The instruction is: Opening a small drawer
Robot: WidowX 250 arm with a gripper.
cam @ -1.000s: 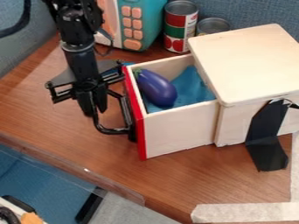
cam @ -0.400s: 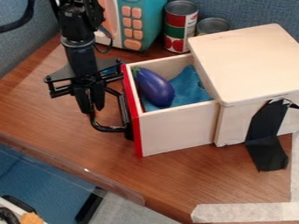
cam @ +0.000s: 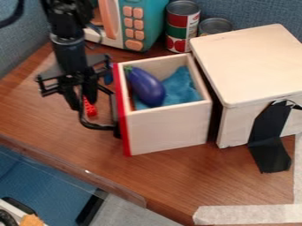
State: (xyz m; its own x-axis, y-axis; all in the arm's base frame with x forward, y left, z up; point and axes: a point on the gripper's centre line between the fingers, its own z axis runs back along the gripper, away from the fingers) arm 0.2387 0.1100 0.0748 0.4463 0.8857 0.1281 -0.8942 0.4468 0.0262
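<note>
The black gripper [cam: 83, 106] is at the left, low over the table by the drawer's black handle [cam: 94, 126]. Its fingers are apart, with the handle's outer bar between them. The wooden drawer [cam: 168, 126], red front facing left, stands well out from the wooden cabinet [cam: 251, 62], a dark gap separating the two. Inside the drawer lie a purple eggplant [cam: 147, 88] and a blue cloth [cam: 180, 88].
Behind are a teal toy microwave [cam: 144, 22] and two cans [cam: 183, 26]. A red piece [cam: 89, 107] lies behind the gripper. Black tape [cam: 268, 137] hangs from the cabinet, and pale tape [cam: 247, 215] runs along the table's front right.
The drawer has slid left, away from the cabinet, with the gripper moving left alongside its handle. A gap has appeared between drawer and cabinet, and the red piece has come into sight.
</note>
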